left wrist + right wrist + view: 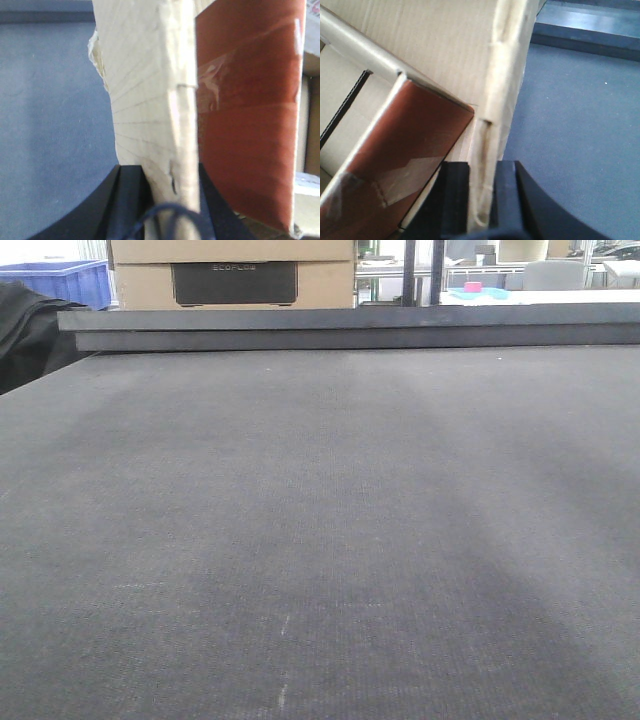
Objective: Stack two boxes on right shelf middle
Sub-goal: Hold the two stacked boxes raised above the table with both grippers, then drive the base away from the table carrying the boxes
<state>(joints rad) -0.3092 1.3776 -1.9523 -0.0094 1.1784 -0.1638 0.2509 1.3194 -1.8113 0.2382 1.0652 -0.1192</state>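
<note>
My left gripper [170, 172] is shut on the pale upright wall of a cardboard box [145, 75], whose edge is torn and jagged. A reddish-brown flap [250, 125] with a clear tape strip lies just right of that wall. In the right wrist view, my right gripper [481, 167] is shut on a box wall [435, 45] along its taped edge. There a brown taped flap [405, 145] lies to the left. Grey table surface lies outside both walls. Neither the grippers nor the held box appear in the front view. The shelf is out of view.
A wide grey table [320, 540] fills the front view, ending at a raised dark ledge [350, 325]. Behind the ledge stand a tan carton with a black label [233, 275], a blue bin [65, 280] and a small pink object [473, 287]. Black cloth [25, 330] is at the left edge.
</note>
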